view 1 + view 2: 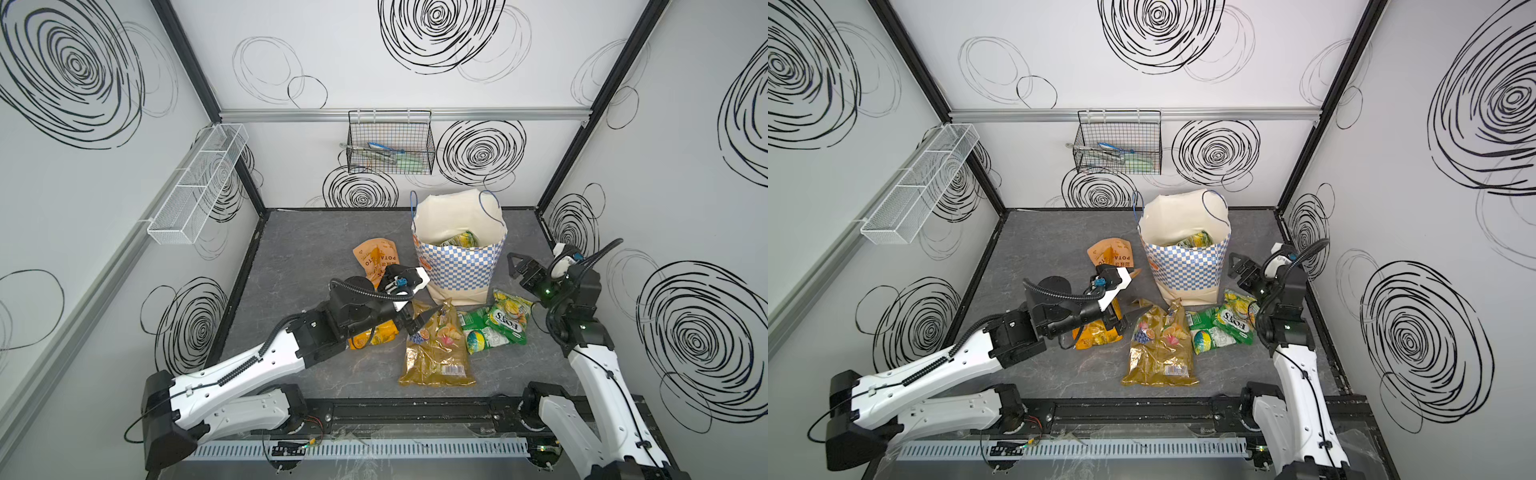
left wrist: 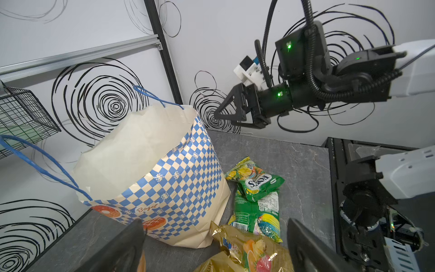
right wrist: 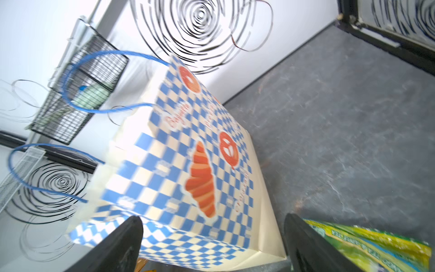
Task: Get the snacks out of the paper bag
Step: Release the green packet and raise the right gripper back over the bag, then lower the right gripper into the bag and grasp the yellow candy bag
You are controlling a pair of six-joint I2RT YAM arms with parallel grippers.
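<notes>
**Both grippers open by the paper bag; five packets out, one seen inside**

The right gripper (image 1: pixel 515 266) is held raised above the table (image 1: pixel 316 241) with its jaws spread wide and unclasped. In the right wrist view its two fingers (image 3: pixel 127 245) are shown far apart. Just past its fingertips the one paper bag (image 1: pixel 461 266) is stood upright, mouth open, with two blue cord handles (image 1: pixel 490 208). Beneath this gripper two green Fox's packets (image 1: pixel 509 318) are laid on the table, one overlapping the other.

The left gripper (image 1: pixel 422 320) is likewise open, held low over the top edge of the single gold packet (image 1: pixel 436 353). Whether its fingers (image 2: pixel 122 247) touch the foil cannot be told. Behind this gripper one orange-yellow packet (image 1: pixel 380 336) is half covered by the left arm (image 1: pixel 266 357). Beyond the wrist one potato bag (image 1: pixel 376 259) is partly hidden by the same arm in both top views.

Five packets are thus counted on the table. A sixth, a green-yellow packet (image 1: pixel 1194 240), is seen inside the paper bag in the top views only. In the left wrist view only the bag's cream inner wall is shown, with "Bagel" lettering outside. In the blurred right wrist view a croissant and pretzel print is shown on the bag's side.

Farther off, one black wire basket (image 1: pixel 390 141) is hung on the back wall and one white mesh shelf (image 1: pixel 199 183) on the side wall.
</notes>
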